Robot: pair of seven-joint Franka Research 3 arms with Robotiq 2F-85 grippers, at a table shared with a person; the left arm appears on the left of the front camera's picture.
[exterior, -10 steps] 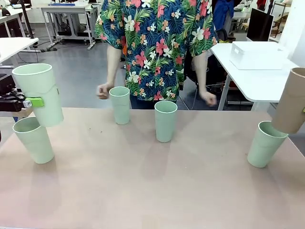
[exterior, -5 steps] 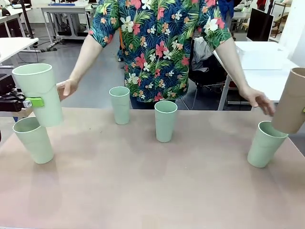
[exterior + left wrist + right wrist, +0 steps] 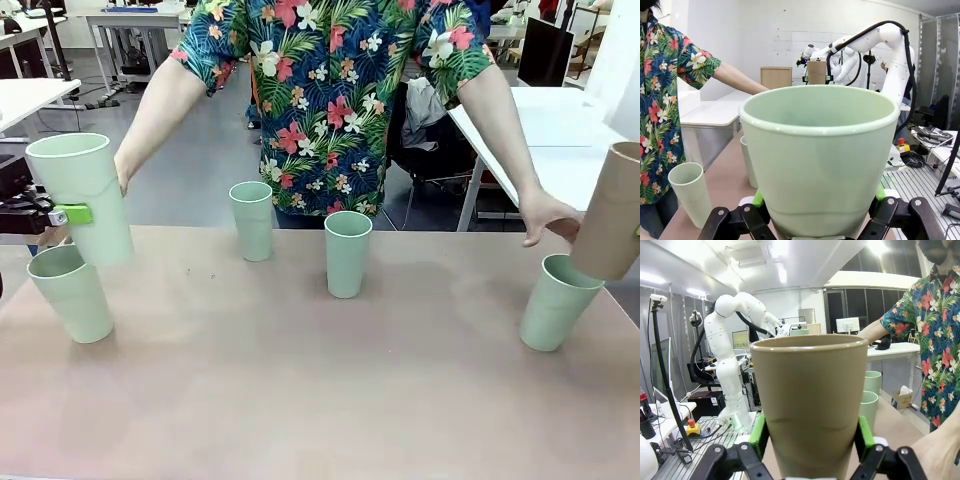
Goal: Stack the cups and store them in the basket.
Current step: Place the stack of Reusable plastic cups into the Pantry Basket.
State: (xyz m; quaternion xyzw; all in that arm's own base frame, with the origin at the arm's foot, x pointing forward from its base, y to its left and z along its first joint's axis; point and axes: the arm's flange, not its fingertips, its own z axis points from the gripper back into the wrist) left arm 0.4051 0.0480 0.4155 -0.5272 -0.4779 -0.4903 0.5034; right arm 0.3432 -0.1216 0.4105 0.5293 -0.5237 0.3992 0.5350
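Bright, even overhead light throughout. Faint soft shadows under cups [image 3: 348, 255] on table [image 3: 300, 400], front view. Glare off ceiling strips [image 3: 781, 272], upper centre, right wrist view. Mint cup [image 3: 820, 150] and brown cup [image 3: 810, 400] sharp up close; backgrounds softer, bowed at edges.

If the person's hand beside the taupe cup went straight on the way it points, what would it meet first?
The taupe cup held in the right gripper. The hand looks nearly at the cup's side, though depth is unclear.

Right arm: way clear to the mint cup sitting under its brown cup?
Probably yes. The right gripper holds the brown cup tilted just above that mint cup, mouth open, nothing between. The person's hand is close beside the brown cup.
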